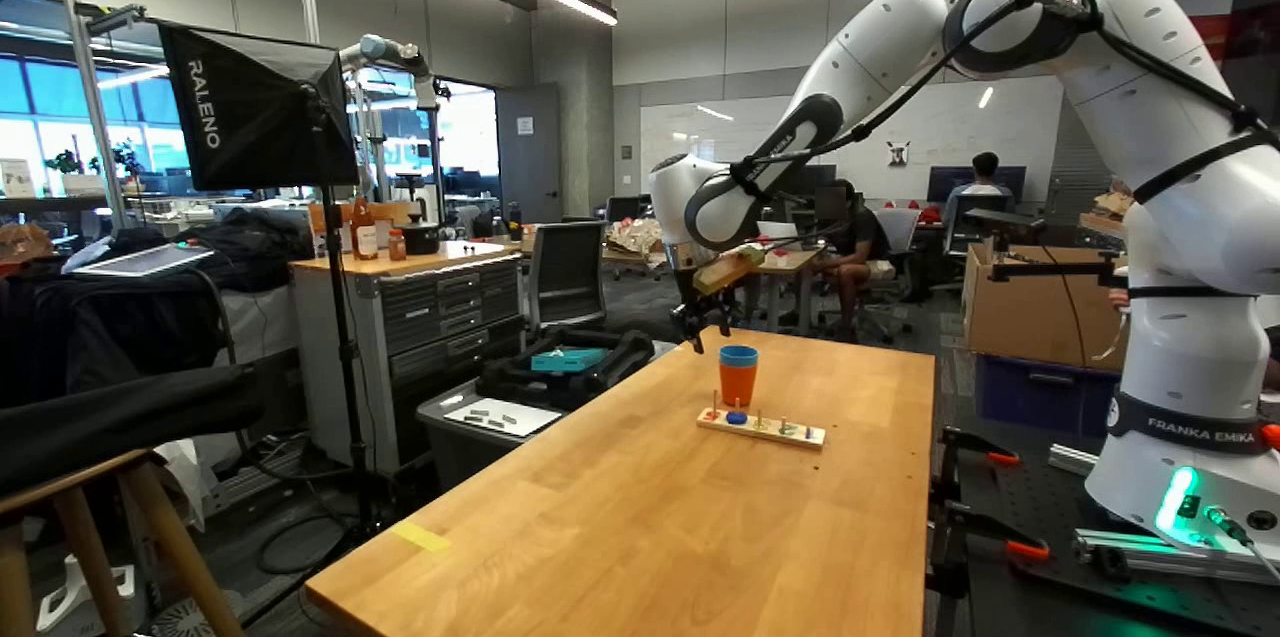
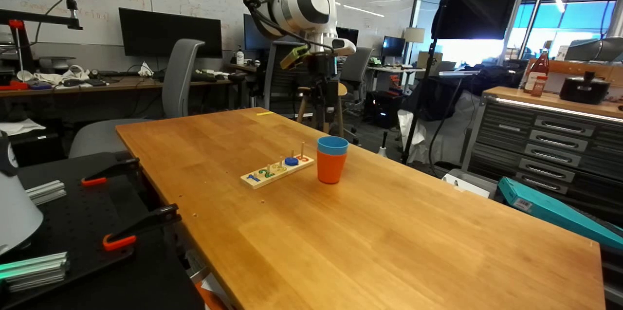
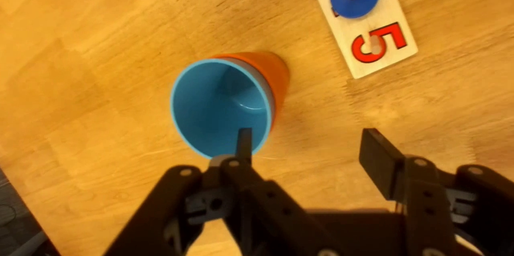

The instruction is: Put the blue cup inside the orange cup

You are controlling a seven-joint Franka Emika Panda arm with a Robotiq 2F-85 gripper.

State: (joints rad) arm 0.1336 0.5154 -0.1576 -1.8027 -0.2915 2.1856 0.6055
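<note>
Your black two-fingered gripper well parted, empty. Round blue plastic cup sits nested in tapered orange plastic cup, upright. Low sideways swing could clip rim, topple both.

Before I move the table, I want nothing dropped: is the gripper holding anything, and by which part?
Nothing is held: the gripper is open, and the blue cup stands inside the orange cup on the table.
</note>
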